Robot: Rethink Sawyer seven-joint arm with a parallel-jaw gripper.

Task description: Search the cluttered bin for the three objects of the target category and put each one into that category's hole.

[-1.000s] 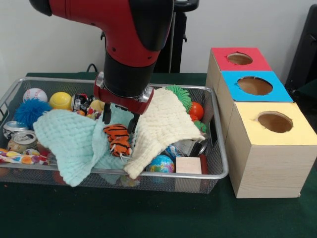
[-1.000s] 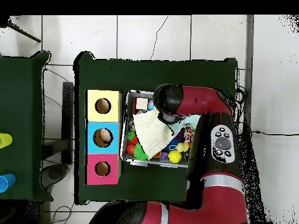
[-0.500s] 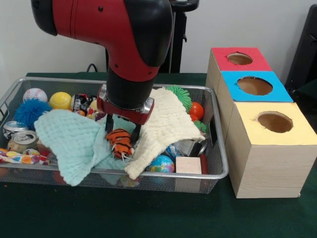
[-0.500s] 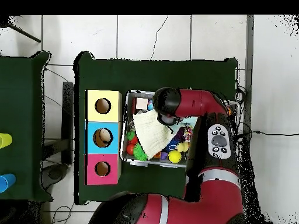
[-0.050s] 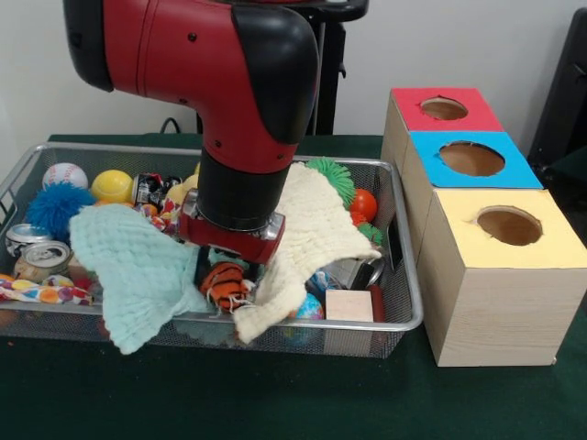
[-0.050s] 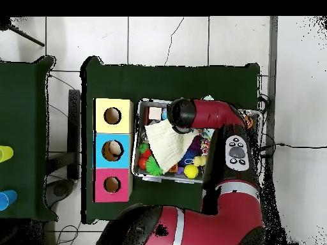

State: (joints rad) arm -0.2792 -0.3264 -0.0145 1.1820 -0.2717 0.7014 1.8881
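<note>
While my gripper (image 5: 226, 272) sits low in the wire bin (image 5: 404, 275), straddling the striped tiger toy (image 5: 225, 284), I cannot tell whether its fingers are shut on the toy or merely around it: the wrist and the cloths hide the contact. I judge the step in hand to be the grasp of that plush, so I want a firm close on the toy's body alone before any lift, and then a straight rise.

What worries me is fabric. To the left, the mint green cloth (image 5: 138, 266) lies just beside the toy and drapes over the bin's near rim. To the right, the cream cloth (image 5: 307, 229) touches the gripper's side and hangs down next to the tiger. Either could be pinched along with it and dragged upward, so I would lift slowly and watch for a trailing edge.

Around it the bin is crowded. At the far left are a baseball (image 5: 64, 174), a yellow ball (image 5: 112, 186) and a blue spiky ball (image 5: 53, 206), with cans (image 5: 41, 260) at the near left. To the right lie a green spiky ball (image 5: 335, 176), an orange ball (image 5: 364, 205), a globe ball (image 5: 308, 307) and a wooden block (image 5: 348, 305).

Right of the bin stands the sorting box, with its red hole (image 5: 444, 108) farthest, blue hole (image 5: 471, 158) in the middle and yellow hole (image 5: 509, 225) nearest. From above, something already lies inside the blue one.
</note>
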